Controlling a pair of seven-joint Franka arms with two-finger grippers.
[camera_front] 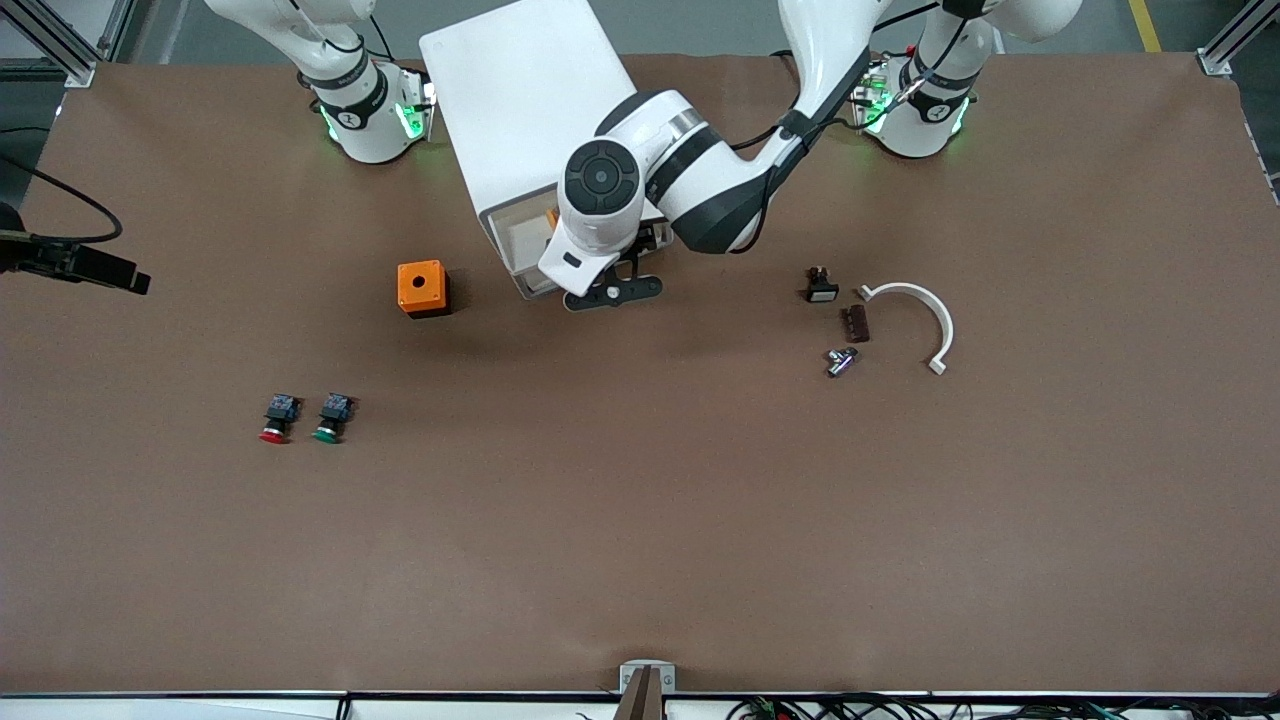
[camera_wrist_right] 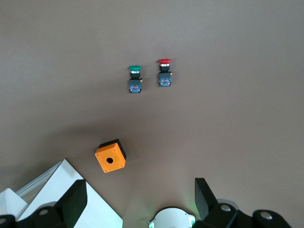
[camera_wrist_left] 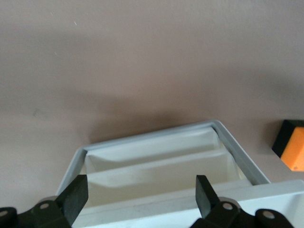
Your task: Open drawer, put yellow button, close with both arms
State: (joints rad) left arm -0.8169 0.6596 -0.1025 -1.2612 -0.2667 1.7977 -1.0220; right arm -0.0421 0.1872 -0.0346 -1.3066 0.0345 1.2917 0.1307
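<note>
Brown table (camera_front: 640,560). The white cabinet (camera_front: 520,100) stands at the robots' edge, between the two bases.

Left arm (camera_front: 700,190) reaches from its base across the cabinet's front. Right arm (camera_front: 350,80) waits, drawn up high over the table's side edge.

The drawer (camera_front: 520,245) stands pulled out toward the front camera. The left wrist view looks down into its white tray (camera_wrist_left: 237,152). The part in sight there is bare.

Left gripper (camera_front: 612,292) hangs over the drawer's outer end, fingers (camera_wrist_left: 76,197) spread wide and holding nothing. Right gripper (camera_wrist_right: 140,194) is high above the table near its side edge, also spread wide and empty.

The orange box (camera_front: 422,288) sits beside the cabinet, toward the right arm's end.

The yellow button (camera_front: 551,216): only a small orange-yellow speck shows, at the drawer's inner end against the cabinet, mostly hidden by the left arm. I take it to be the button lying in the drawer, but cannot be sure. No yellow cap is out on the table. The red button (camera_front: 277,418) and green button (camera_front: 333,417) lie side by side nearer the front camera.

Judgement: opening looks done and placing seems done, so closing is the step in hand. Next, the right arm must come down to the drawer front. Both grippers then need to meet the front strip apart from each other and push evenly toward the cabinet, so the tray does not skew or jam.
</note>
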